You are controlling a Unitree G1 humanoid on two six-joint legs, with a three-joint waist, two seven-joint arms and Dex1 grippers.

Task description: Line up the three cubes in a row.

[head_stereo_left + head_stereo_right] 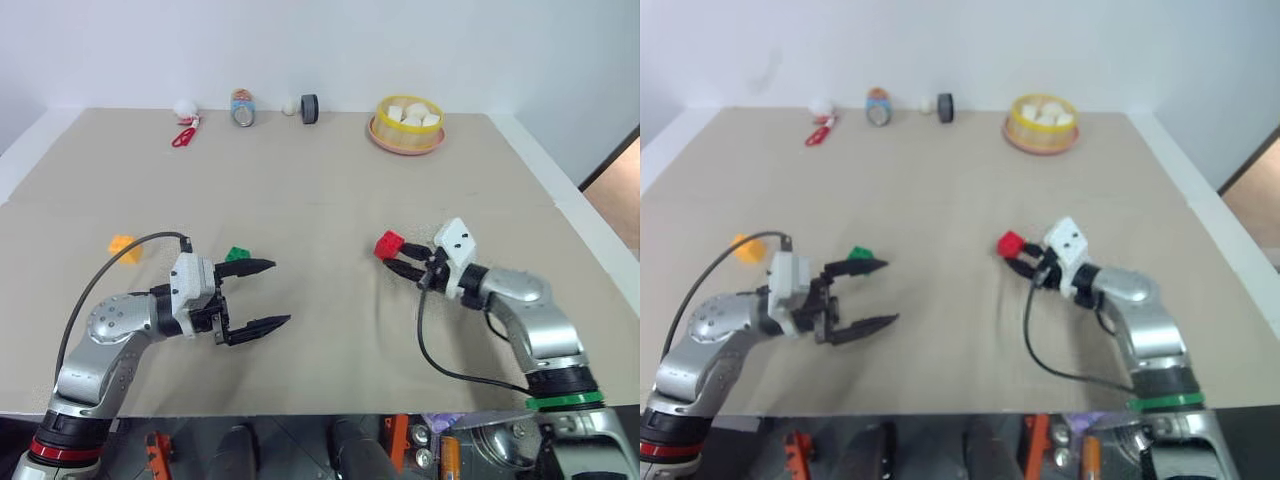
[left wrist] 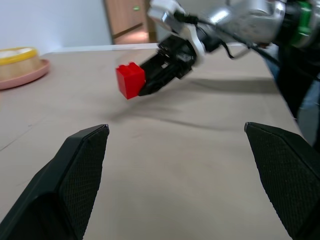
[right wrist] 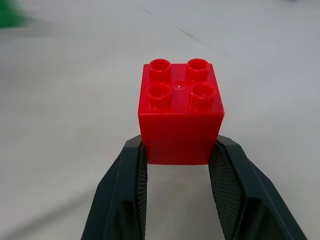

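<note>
The table (image 1: 320, 200) is a broad tan sheet, and the green cube (image 1: 238, 255) near its middle serves as the landmark. Well behind the green cube, along the far edge, sit a yellow bowl (image 1: 407, 137) of white lumps, a tape roll (image 1: 310, 108), a small tin (image 1: 243, 108) and red scissors (image 1: 184, 136). The left gripper (image 1: 258, 294) hovers just in front of the green cube with its black fingers spread wide and nothing between them, one fingertip reaching close beside the cube. The right gripper (image 1: 398, 262) is well to the right of the green cube, its fingers pinched on the red cube (image 3: 180, 112), which looks lifted clear of the table. The orange cube (image 1: 123, 247) lies to the left of the green cube, apart from it. These cubes look like light, rigid, smooth plastic, so they should not deform but could slip or twist in a shallow pinch. The flat opposite side walls are the best hold, below the studded top, as the right gripper has the red one now.
</note>
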